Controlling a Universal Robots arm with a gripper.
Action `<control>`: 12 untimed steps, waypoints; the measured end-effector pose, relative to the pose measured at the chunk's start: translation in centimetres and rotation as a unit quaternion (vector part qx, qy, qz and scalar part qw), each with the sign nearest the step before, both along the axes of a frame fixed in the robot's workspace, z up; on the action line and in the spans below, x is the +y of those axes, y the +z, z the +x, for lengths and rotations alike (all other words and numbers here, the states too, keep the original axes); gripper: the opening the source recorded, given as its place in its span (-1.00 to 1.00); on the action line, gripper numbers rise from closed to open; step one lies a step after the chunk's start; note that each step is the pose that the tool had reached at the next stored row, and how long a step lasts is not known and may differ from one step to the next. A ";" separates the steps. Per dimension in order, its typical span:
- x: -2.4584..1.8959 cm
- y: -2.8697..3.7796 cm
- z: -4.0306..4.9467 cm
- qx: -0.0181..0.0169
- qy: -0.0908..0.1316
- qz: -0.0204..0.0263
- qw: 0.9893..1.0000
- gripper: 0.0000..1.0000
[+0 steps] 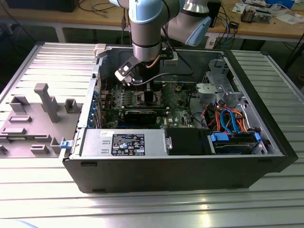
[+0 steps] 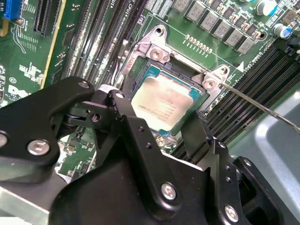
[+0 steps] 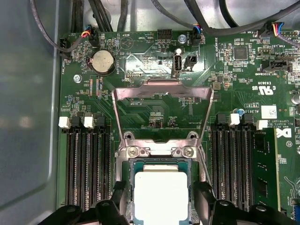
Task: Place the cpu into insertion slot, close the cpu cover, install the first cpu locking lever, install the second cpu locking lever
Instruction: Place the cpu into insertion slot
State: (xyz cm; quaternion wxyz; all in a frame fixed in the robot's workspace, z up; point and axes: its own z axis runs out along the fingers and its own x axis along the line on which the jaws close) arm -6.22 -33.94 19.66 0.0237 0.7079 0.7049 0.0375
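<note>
Gripper (image 2: pixel 159 119) directly above the cpu (image 3: pixel 161 197), which lies flat in the insertion slot (image 3: pixel 154 151) toward the far side of the case (image 1: pixel 166 173); jaws parted just wider than the cpu, astride two opposite edges, apparently gripping nothing; cpu cover (image 3: pixel 161 91) stands raised.

Cpu seated, cover raised.
Centre the dial on the cpu (image 3: pixel 161 197), with twelve toward the coin cell (image 3: pixel 103 62). The cpu lies flat in the insertion slot (image 3: pixel 161 161), and the cpu cover (image 3: pixel 161 91) stands open at twelve (green motherboard (image 3: pixel 234 70) shows through its window). The gripper (image 3: pixel 160 190) has its fingers (image 3: pixel 118 194) spread at three and nine.
</note>
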 end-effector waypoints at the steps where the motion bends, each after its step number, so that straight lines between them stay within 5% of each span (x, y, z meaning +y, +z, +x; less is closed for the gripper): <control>1: 0.00 0.00 0.00 0.000 0.000 0.000 1.000 0.35; 4: 0.00 0.08 0.01 0.000 0.000 0.000 1.000 0.35; 12: 0.00 1.31 0.01 0.009 0.000 0.001 1.000 0.35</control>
